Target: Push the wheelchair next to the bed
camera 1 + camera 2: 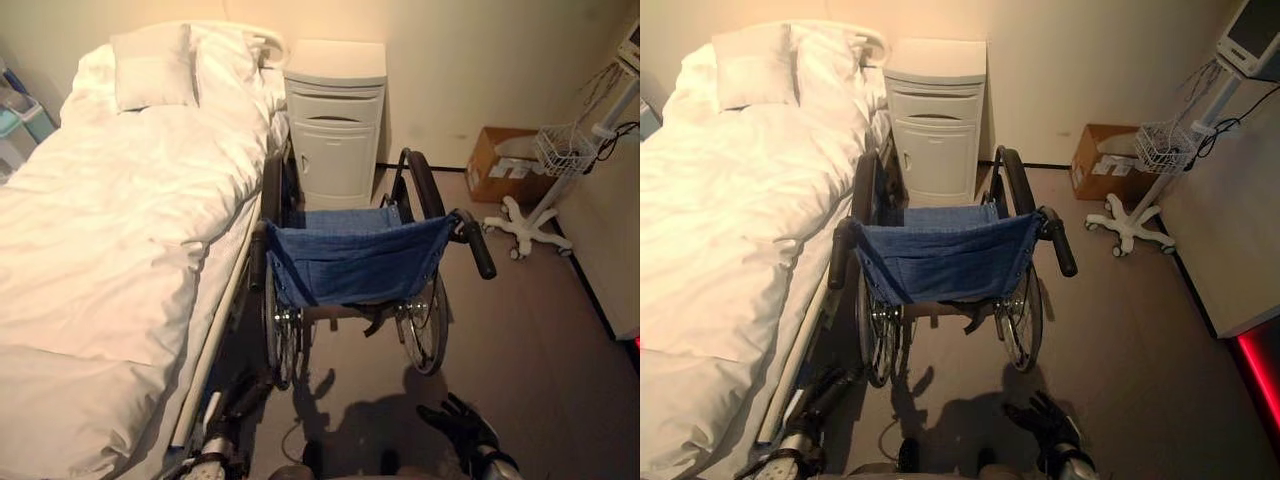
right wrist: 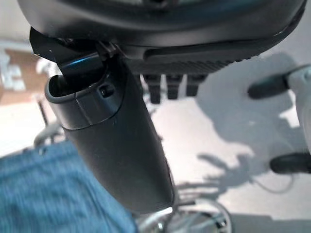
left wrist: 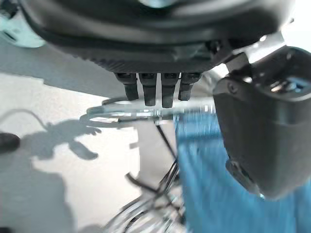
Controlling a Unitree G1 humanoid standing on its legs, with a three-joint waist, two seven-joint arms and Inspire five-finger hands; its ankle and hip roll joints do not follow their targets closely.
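Observation:
The wheelchair (image 1: 350, 260) has a blue cloth backrest and stands with its back to me, its left wheel close along the side of the white bed (image 1: 120, 230). Its black push handles (image 1: 478, 248) stick out towards me with nothing on them. My left hand (image 1: 235, 400) hangs low behind the left wheel, open and holding nothing. Low behind the right wheel, my right hand (image 1: 462, 425) has its fingers spread and is also clear of the chair. The blue cloth (image 3: 228, 184) and a wheel rim (image 3: 126, 114) show past the left hand's fingers in the left wrist view.
A white bedside cabinet (image 1: 335, 120) stands against the wall just ahead of the wheelchair. A cardboard box (image 1: 505, 165) and a white rolling stand (image 1: 525, 225) with a wire basket (image 1: 560, 150) are at the right. Bare floor lies right of the chair.

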